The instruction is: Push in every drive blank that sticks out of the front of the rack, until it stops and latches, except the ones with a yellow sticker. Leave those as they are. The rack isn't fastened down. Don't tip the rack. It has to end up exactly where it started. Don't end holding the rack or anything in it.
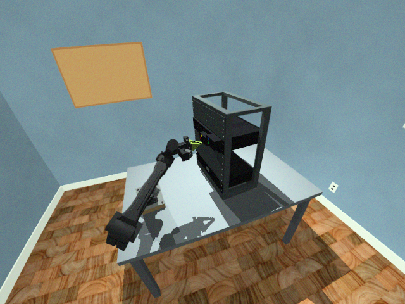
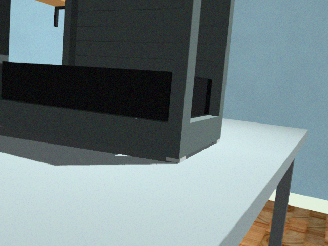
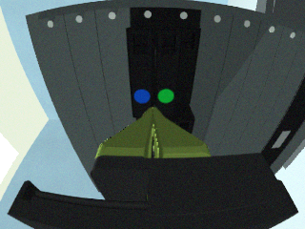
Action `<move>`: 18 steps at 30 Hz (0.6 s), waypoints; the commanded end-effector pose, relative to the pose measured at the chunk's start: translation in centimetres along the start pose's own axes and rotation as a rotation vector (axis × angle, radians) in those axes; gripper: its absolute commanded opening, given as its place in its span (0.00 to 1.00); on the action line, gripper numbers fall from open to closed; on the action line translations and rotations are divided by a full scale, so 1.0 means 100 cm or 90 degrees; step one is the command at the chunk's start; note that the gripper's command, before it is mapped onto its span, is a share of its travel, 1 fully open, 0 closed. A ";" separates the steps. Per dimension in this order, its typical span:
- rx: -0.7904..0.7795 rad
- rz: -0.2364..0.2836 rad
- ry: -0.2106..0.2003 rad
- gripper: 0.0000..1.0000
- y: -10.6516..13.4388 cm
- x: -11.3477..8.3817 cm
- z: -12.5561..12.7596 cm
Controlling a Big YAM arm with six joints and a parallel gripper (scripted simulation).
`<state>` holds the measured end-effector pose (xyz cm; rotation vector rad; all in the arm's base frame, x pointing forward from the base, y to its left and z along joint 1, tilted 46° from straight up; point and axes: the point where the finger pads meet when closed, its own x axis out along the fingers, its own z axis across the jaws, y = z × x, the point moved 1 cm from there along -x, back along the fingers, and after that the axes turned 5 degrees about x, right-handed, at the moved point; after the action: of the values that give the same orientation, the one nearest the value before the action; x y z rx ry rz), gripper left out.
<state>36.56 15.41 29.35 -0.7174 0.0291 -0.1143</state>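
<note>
The dark open-frame rack (image 1: 230, 144) stands on the grey table (image 1: 216, 199), its front facing my arm. Black drive blanks fill a bay at mid height, and at least one (image 1: 209, 136) sticks out of the front. My gripper (image 1: 195, 144) is shut and empty, its green fingertips close in front of that bay. In the wrist view the shut fingers (image 3: 152, 114) point at the black bay (image 3: 162, 57), just below a blue sticker (image 3: 141, 95) and a green sticker (image 3: 166, 95). The fingers hide the lower blanks. The exterior view shows only the rack's lower corner (image 2: 175, 156) resting on the table.
My arm's base plate (image 1: 152, 199) sits near the table's left side. The table edges run close behind and to the right of the rack (image 2: 299, 143). A cork board (image 1: 101, 73) hangs on the wall.
</note>
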 end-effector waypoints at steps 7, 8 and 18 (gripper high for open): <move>0.016 -0.010 -0.001 0.00 -0.006 0.007 0.007; 0.016 -0.010 -0.001 0.00 -0.005 0.006 0.006; 0.008 0.004 -0.005 0.00 0.036 -0.011 -0.016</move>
<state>35.81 16.08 26.92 -0.7175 0.0321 -0.1186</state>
